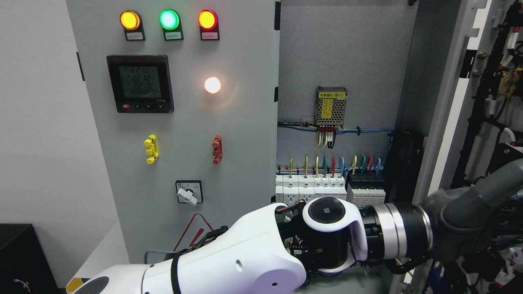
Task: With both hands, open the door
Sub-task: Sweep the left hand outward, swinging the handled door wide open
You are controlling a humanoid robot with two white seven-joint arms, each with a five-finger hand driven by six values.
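Frankly could not tell whether the fingers were apart, together or clamped on anything: they were out of view. Showed only one arm, reaching from the right edge to the lower left, with no hand in view.

Sat low across the open half of the cabinet and the left door, probably to stay near the door edges.

Found the right door (445,122) already swung wide at the far right, baring the breakers (327,190) and the power supply (331,107). Found the left door (184,122), with 3 lamps (169,19) and a meter (140,83), flat and closed, its free edge just above the middle of the arm.

Left open room in front of that edge; judged the crowded wiring inside as the snag risk.
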